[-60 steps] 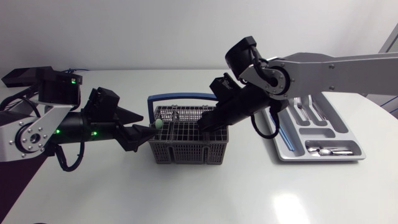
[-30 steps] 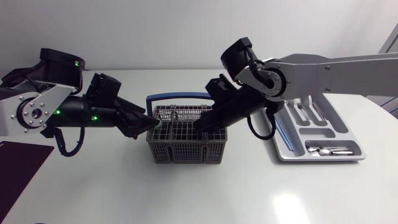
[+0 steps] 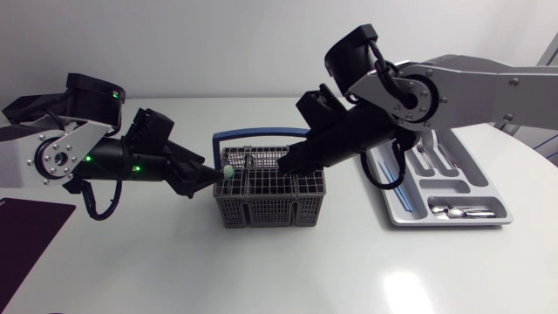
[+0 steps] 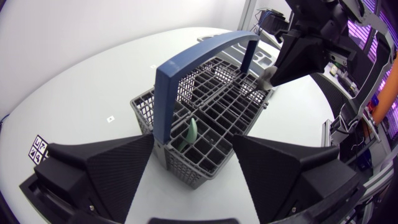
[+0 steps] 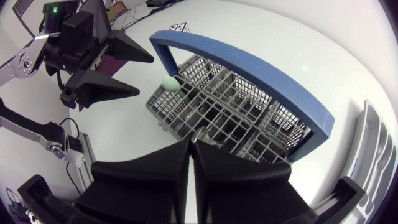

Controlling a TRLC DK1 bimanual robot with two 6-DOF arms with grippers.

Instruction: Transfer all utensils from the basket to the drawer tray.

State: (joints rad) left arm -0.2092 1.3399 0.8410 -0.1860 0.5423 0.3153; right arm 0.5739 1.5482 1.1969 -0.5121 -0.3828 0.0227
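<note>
Jaws on my left arm stand wide open and hold nothing. In the left wrist view the two fingers [image 4: 118, 171] flank the near end of the basket [image 4: 205, 118] without touching it. Jaws on my right arm are closed to a thin slit. The left wrist view shows a silver utensil end [image 4: 267, 77] pinched at their tips, over the far side of the basket.

The basket is a grey mesh unit with a blue handle [image 3: 253, 135] arching over it. It stands upright on the bench [image 3: 261, 270], between my two arms. A pale green utensil [image 3: 227, 172] stands in the end compartment nearest my left jaws, its rounded end above the rim. In the head view the left fingertips lie just beside that green end.

The right wrist view shows the right fingers [image 5: 155, 180] pressed almost together above the basket's compartments, and my left arm beyond the basket. It shows part of the pinched piece at the fingertips, as does the left wrist view. Only the head view shows the whole drawer tray [image 3: 488, 187]. It lies well apart from the basket, under my right arm, with forks [image 3: 425, 155] in a far compartment and spoons [image 3: 453, 209] in the near one.

The bench is white and glossy. A small black-and-white marker [image 4: 38, 149] lies on it beside my left jaws.
</note>
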